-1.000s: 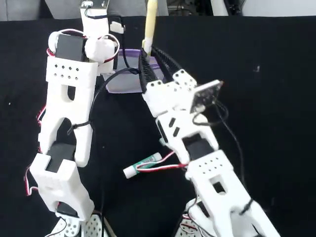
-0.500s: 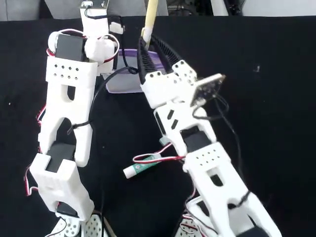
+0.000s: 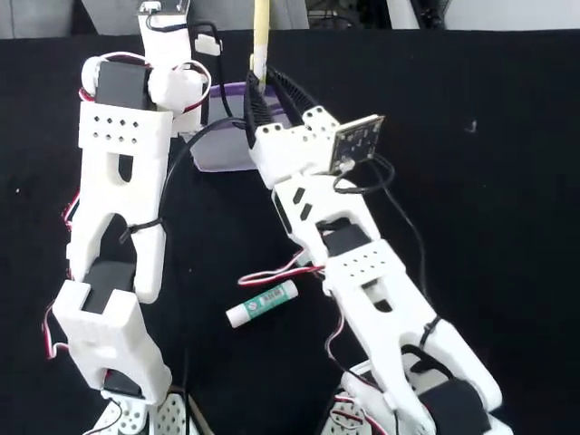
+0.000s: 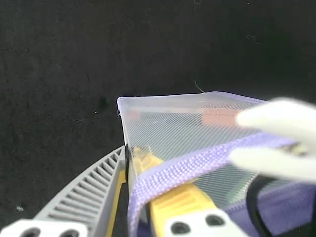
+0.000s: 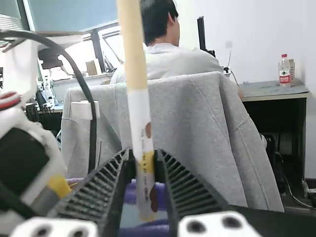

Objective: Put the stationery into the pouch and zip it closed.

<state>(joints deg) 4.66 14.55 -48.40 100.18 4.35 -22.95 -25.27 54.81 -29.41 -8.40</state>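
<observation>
A translucent pouch (image 3: pixel 220 150) with a purple zip rim is held up over the back of the black table. In the left wrist view my left gripper (image 4: pixel 132 155) is shut on the pouch's purple rim (image 4: pixel 187 165). Something red (image 4: pixel 217 117) shows through the mesh inside. My right gripper (image 3: pixel 257 80) is shut on a cream pencil (image 3: pixel 261 32), held upright just above the pouch's opening. Between that gripper's black ribbed fingers (image 5: pixel 116 182) the pencil (image 5: pixel 134 84) stands vertical. A white glue stick (image 3: pixel 261 304) with a green label lies on the table between the two arms.
Red and white cables (image 3: pixel 272 276) from the right arm hang just above the glue stick. The black table (image 3: pixel 489 199) has free room to the right. Beyond its far edge stands a chair draped in grey cloth (image 5: pixel 197 128).
The right arm has moved slightly left and toward the back, keeping the pencil over the pouch. Its cables have lifted off the glue stick. The left arm shifted slightly.
</observation>
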